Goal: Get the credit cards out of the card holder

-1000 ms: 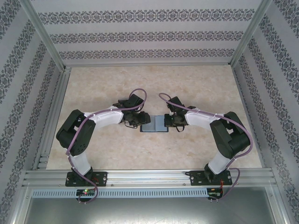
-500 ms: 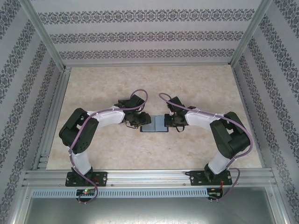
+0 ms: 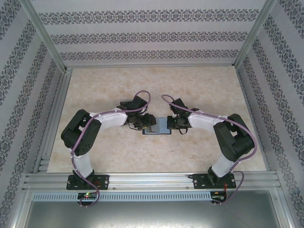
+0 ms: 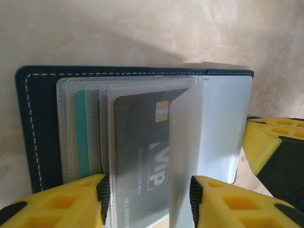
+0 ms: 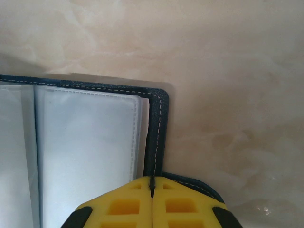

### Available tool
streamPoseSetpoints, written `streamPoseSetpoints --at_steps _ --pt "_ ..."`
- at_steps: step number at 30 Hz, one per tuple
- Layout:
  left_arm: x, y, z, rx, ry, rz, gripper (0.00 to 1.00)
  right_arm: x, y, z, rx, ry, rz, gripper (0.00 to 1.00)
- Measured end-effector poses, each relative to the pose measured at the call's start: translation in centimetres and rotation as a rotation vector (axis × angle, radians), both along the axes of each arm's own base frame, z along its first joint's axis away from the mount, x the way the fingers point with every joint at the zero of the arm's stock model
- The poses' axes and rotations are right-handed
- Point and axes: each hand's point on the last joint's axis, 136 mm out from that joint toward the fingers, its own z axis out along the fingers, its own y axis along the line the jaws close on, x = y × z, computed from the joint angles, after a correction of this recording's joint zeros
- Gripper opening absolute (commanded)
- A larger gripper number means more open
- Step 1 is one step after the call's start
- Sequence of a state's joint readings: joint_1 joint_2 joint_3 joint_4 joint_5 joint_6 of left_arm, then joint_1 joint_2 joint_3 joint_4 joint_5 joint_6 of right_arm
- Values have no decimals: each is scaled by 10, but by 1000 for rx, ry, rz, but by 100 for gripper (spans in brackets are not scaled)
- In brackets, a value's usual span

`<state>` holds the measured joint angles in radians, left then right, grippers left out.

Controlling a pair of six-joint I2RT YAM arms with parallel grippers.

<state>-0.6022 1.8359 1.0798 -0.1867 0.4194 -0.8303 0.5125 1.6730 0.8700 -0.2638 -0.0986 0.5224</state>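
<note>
Nothing is out yet: the cards (image 4: 142, 156) sit sleeved in the open card holder (image 4: 38, 123). The left gripper (image 4: 147, 194) stands spread over them at the frame's bottom; the right gripper (image 5: 152, 190) has its fingers pressed together.

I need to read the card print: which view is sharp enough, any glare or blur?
Left wrist view: the grey card shows its chip and VIP lettering through a milky sleeve, slightly soft, without glare; the left hand is fairly sharp. Right wrist view: a plastic page looks washed pale. Top view: evenly lit, wallet too small to read.

Top external: high, rearward, looking down. Wrist views: close, low. All share card holder (image 3: 160, 127).
</note>
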Motion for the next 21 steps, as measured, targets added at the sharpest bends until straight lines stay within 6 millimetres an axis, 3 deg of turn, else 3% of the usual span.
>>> streamPoseSetpoints --at_steps 4,11,16,21 --pt "0 -4 3 -24 1 -4 67 0 0 0 1 1 -3 8" --pt "1 -9 8 -50 -6 -16 77 0 0 0 2 0 -3 9" --pt "1 -16 13 -60 -21 -34 93 0 0 0 3 1 -6 9" --pt "2 -20 16 -65 -33 -46 98 0 0 0 3 1 -7 10"
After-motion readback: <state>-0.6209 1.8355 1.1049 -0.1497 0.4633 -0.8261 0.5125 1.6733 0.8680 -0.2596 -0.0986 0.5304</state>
